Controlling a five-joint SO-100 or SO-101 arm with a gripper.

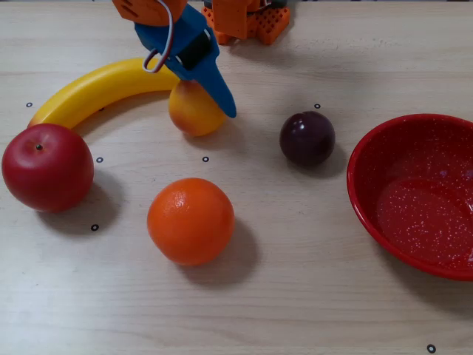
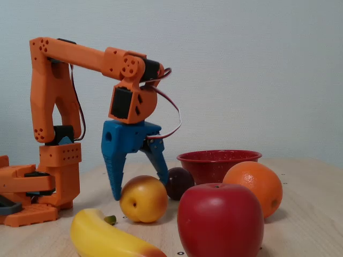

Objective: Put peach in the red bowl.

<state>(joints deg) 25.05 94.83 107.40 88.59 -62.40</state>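
Note:
The peach (image 1: 194,111) is yellow-orange with a reddish blush and lies on the table by the banana's end; it also shows in a fixed view from the side (image 2: 143,199). My blue gripper (image 1: 201,96) is open and hangs over the peach, one finger on each side of it. In the side view the gripper (image 2: 139,187) has its tips down at the level of the peach's upper half. I cannot tell whether the fingers touch it. The red bowl (image 1: 369,148) is empty at the right, and its rim shows in the side view (image 2: 220,156).
A yellow banana (image 1: 96,90) lies beside the peach. A red apple (image 1: 47,167), an orange (image 1: 191,220) and a dark plum (image 1: 307,138) stand around it, the plum between peach and bowl. The orange arm base (image 2: 48,176) is behind.

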